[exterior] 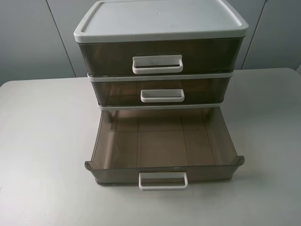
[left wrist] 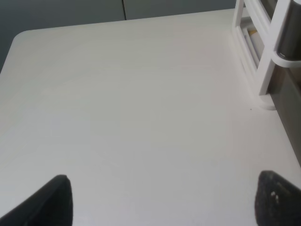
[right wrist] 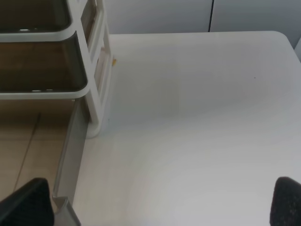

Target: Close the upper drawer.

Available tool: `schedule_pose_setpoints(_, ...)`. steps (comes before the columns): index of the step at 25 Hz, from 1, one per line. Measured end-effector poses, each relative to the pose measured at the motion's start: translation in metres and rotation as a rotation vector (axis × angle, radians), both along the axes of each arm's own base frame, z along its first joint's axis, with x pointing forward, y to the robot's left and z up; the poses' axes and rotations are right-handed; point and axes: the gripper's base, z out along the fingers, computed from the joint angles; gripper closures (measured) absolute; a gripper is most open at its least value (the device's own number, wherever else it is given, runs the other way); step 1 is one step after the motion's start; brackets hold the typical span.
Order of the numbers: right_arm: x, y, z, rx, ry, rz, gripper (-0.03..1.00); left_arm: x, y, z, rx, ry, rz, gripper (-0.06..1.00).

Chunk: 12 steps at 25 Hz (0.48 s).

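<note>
Grippers open, no readable labels

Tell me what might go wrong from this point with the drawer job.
1. Only the lowest smoky translucent drawer is pulled out; the top smoky drawer already looks shut, so the wrong one may get pushed.
2. The plastic cabinet with the white lid stands free on the white table; a push might slide it back.
3. The open right gripper hangs beside the open drawer's wall and could clip it.
</note>
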Motion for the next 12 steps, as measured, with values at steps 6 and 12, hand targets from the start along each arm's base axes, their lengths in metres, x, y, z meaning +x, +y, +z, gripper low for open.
schedule_pose_setpoints(6, 0.0, 0.0, 0.0, 0.017, 0.0, -0.009, 0.27, 0.0, 0.0, 0.0, 0.0, 0.0, 0.0, 0.2)
schedule_pose_setpoints(12, 0.0, 0.0, 0.0, 0.017, 0.0, -0.009, 0.27, 0.0, 0.0, 0.0, 0.0, 0.0, 0.0, 0.2)
